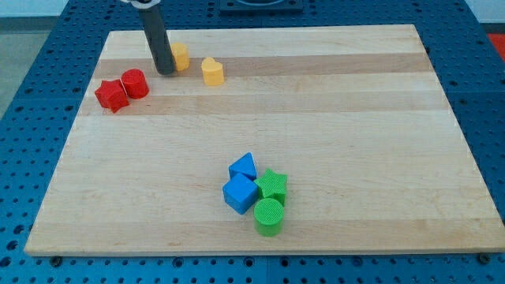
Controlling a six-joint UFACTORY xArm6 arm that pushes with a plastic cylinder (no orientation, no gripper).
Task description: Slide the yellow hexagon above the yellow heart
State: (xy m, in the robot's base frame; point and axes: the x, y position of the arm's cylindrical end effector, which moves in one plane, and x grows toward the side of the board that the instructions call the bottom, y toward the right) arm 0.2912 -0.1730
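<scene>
The yellow hexagon (pixel 181 56) sits near the board's top left, partly hidden behind my rod. The yellow heart (pixel 212 71) lies just to its right and slightly lower, a small gap apart. My tip (pixel 165 72) rests on the board at the hexagon's left side, touching or nearly touching it.
A red star (pixel 111 95) and a red cylinder (pixel 135 83) sit together left of my tip. A blue triangle (pixel 244 166), blue cube (pixel 240 193), green star (pixel 273 184) and green cylinder (pixel 268 216) cluster near the view's bottom centre. The wooden board (pixel 379 118) lies on a blue perforated table.
</scene>
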